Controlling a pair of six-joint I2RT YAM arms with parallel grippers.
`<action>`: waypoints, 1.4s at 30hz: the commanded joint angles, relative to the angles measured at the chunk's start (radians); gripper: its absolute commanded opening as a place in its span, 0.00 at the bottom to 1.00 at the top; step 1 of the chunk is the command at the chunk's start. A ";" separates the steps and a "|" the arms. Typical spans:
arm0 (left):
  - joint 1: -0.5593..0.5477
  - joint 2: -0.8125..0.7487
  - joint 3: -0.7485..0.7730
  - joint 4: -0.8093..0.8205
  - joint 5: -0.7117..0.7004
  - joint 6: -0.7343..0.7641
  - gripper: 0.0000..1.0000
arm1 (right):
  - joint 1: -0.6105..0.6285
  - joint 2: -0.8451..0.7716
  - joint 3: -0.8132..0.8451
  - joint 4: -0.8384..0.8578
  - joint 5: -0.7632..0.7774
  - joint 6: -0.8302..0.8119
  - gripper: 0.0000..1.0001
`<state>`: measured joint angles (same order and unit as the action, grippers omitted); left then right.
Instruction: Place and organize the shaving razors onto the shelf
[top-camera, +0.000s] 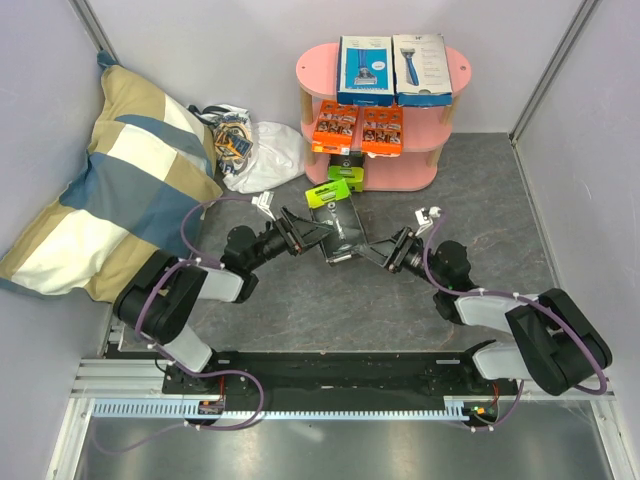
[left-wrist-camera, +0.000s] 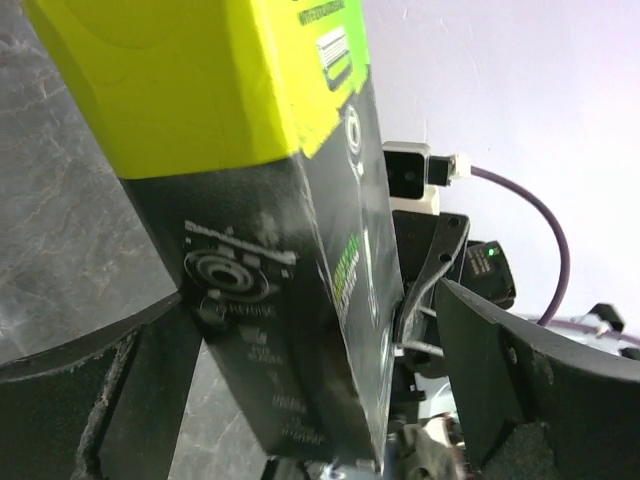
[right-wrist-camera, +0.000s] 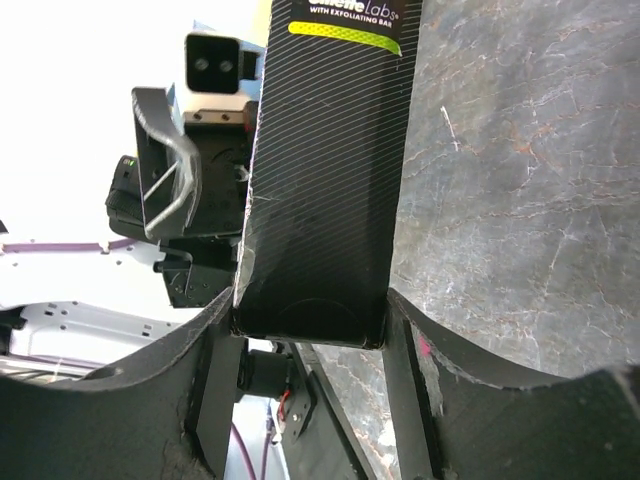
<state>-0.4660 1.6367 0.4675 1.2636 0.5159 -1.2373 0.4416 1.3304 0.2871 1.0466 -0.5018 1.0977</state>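
Note:
The lime-green-and-black box (top-camera: 338, 228) hangs between my two grippers over the grey floor, in front of the pink shelf (top-camera: 310, 70). My right gripper (top-camera: 378, 250) is shut on its black end (right-wrist-camera: 320, 200), with both fingers pressed against it. My left gripper (top-camera: 308, 230) straddles the box (left-wrist-camera: 290, 300). One finger (left-wrist-camera: 150, 380) touches it, and the other finger (left-wrist-camera: 510, 380) stands apart with a gap. The blue box (top-camera: 364, 70) and the white box (top-camera: 421, 68) lie on the top board. Two orange cards (top-camera: 335, 125) (top-camera: 382, 130) sit on the middle board. A dark pack (top-camera: 345, 168) shows below them.
A large checked pillow (top-camera: 120, 180) leans in the left corner. A white plastic bag (top-camera: 255, 150) of small colourful items lies between it and the shelf. Pale walls close in the left, right and back.

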 joint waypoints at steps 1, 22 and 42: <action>0.026 -0.139 -0.004 -0.012 -0.025 0.223 1.00 | -0.061 -0.065 -0.019 0.090 -0.003 -0.001 0.04; 0.124 -0.437 0.020 -0.560 -0.134 0.481 1.00 | -0.407 -0.243 -0.082 -0.132 -0.136 -0.052 0.00; 0.150 -0.390 -0.006 -0.518 -0.096 0.470 1.00 | -0.630 0.010 0.060 0.067 -0.198 0.016 0.00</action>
<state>-0.3252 1.2320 0.4683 0.6998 0.3988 -0.8040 -0.1822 1.2942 0.2649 0.9051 -0.6689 1.0771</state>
